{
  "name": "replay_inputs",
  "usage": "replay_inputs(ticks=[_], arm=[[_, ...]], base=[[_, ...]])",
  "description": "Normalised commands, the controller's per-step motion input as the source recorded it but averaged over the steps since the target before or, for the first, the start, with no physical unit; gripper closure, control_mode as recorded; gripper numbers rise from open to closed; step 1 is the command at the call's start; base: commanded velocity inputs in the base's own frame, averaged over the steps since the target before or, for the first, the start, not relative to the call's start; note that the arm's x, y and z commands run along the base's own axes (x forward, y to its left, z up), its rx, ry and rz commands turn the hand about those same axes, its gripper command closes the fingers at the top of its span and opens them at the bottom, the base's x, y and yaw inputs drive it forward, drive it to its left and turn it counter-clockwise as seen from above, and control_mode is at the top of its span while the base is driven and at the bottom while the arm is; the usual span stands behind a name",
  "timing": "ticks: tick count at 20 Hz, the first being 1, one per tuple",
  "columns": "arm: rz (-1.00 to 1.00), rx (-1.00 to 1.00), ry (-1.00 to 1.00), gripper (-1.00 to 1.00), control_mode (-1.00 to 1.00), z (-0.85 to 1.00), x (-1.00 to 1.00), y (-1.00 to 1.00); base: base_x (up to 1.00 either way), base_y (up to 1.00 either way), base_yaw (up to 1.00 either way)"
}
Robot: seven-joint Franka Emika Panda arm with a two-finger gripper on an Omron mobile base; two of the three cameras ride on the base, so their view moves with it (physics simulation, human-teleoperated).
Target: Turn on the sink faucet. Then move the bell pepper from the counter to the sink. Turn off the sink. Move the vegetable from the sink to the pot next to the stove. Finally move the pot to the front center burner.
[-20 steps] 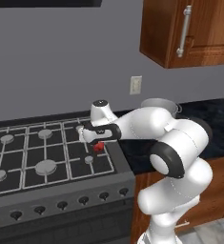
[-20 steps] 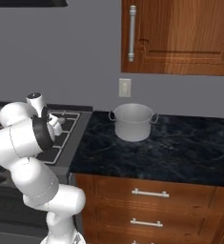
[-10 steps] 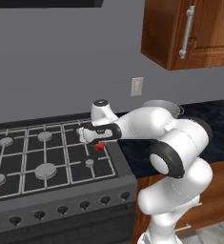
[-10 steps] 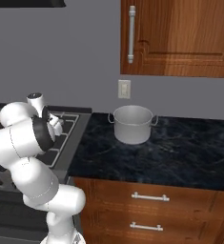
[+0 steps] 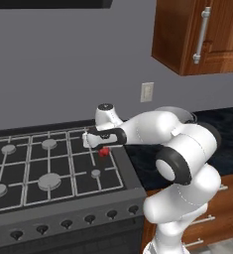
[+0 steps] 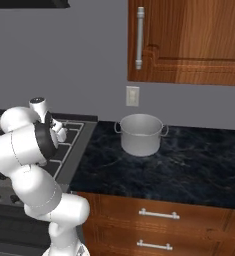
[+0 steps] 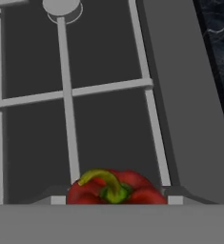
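The stove (image 5: pixel 48 168) fills the left of the scene, and the arm reaches over its right side, near the dark table (image 6: pixel 179 165). The pot (image 6: pixel 140 134) stands on that table to the right of the stove, with nothing red showing over its rim and no burner under it. The red bell pepper (image 7: pixel 114 187) sits between the jaws (image 5: pixel 102 149), which look closed on it, above the grate. Judging by this, the sink steps seem behind it; dropping the pepper in the pot and moving the pot to the front center burner (image 5: pixel 49 180) remain.
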Motion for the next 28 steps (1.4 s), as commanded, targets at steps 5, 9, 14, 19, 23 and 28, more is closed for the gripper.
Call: replay_inputs(ticks=[5, 9, 14, 19, 23, 28], arm=[[0.0, 0.0, 0.0, 1.0, 1.0, 0.0, 0.0, 0.0], [0.0, 0.0, 0.0, 1.0, 1.0, 0.0, 0.0, 0.0], [0.0, 0.0, 0.0, 1.0, -1.0, 0.0, 0.0, 0.0], [-0.04, 0.0, 0.0, 1.0, -1.0, 0.08, 0.09, -0.18], [-0.06, 0.0, -0.01, 1.0, -1.0, 0.29, 0.12, -0.55], [-0.12, 0.0, -0.01, 1.0, -1.0, 0.28, 0.22, -0.5]], base=[[0.18, 0.0, 0.05], [0.0, 0.0, 0.0], [0.0, 0.0, 0.0], [0.0, 0.0, 0.0], [0.0, 0.0, 0.0], [0.0, 0.0, 0.0]])
